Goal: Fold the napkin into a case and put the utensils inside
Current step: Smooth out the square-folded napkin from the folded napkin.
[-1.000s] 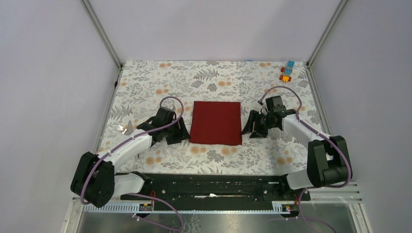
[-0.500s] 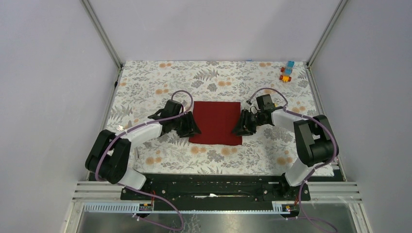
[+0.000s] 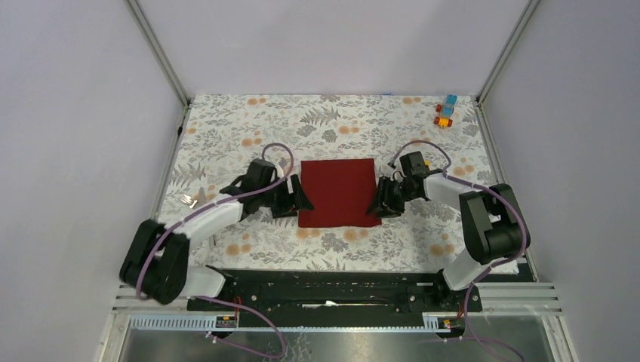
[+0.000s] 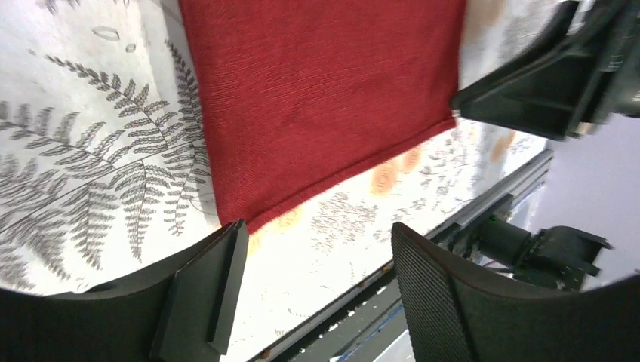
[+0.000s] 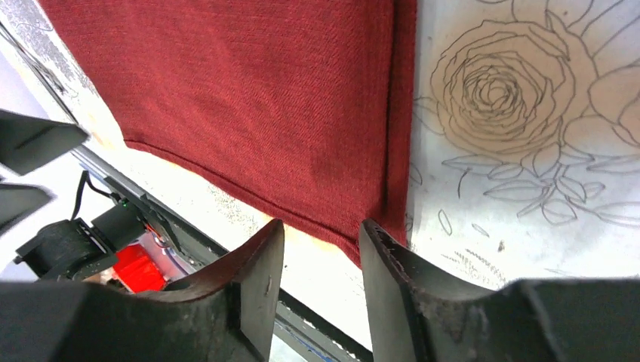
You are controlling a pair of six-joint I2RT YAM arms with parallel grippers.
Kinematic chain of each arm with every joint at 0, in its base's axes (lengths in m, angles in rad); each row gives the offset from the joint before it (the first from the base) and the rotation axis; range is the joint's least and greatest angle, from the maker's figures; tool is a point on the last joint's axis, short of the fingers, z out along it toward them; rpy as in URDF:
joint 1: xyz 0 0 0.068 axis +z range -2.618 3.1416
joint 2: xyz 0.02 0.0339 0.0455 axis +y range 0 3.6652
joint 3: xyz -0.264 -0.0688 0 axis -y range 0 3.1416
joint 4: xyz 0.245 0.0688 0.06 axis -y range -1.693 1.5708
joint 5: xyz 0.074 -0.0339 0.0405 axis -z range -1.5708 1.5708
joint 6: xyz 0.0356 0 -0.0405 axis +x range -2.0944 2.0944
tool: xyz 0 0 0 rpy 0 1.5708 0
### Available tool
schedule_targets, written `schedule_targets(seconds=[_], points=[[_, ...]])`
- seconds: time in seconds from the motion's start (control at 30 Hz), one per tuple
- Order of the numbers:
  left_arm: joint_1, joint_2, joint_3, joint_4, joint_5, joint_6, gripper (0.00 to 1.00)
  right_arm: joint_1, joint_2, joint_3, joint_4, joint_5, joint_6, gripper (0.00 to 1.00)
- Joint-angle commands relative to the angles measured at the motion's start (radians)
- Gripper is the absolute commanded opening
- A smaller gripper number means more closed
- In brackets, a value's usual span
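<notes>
The dark red napkin point(image 3: 338, 192) lies flat and square on the floral table. My left gripper point(image 3: 299, 200) is open at its near-left corner. In the left wrist view the gripper point(image 4: 317, 230) is just off the napkin point(image 4: 324, 98), with the corner beside the left finger point(image 4: 204, 294). My right gripper point(image 3: 377, 206) is open at the near-right corner. In the right wrist view the gripper point(image 5: 323, 226) has the napkin point(image 5: 249, 98) corner between the jaws, against the right finger point(image 5: 400, 286). The silver fork point(image 3: 192, 200) lies far left; the knife is partly hidden.
Small orange, blue and yellow toy blocks point(image 3: 445, 111) sit at the far right corner. The black base rail point(image 3: 332, 290) runs along the near edge. Frame posts and grey walls close in the table on three sides.
Both grippers reached in to the napkin's sides. The napkin has shifted slightly to the right.
</notes>
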Motion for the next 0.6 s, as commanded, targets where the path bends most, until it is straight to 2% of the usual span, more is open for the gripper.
schedule_targets(seconds=[0.0,0.07,0.17,0.4,0.57], points=[[0.055,-0.182,0.051,-0.109,-0.005,0.061,0.77,-0.003,-0.092,0.033,-0.072,0.028,-0.047,0.54],[0.082,-0.177,0.053,-0.135,-0.014,0.073,0.77,-0.007,-0.097,0.032,-0.066,0.046,-0.042,0.6],[0.099,-0.119,0.037,-0.115,0.015,0.057,0.68,-0.015,-0.075,0.031,-0.057,0.062,-0.038,0.61],[0.099,-0.026,-0.023,-0.038,-0.025,0.061,0.43,-0.026,-0.052,-0.005,-0.049,0.094,-0.053,0.49],[0.089,-0.013,-0.078,0.049,0.014,0.026,0.37,-0.026,-0.042,-0.018,-0.041,0.113,-0.064,0.43]])
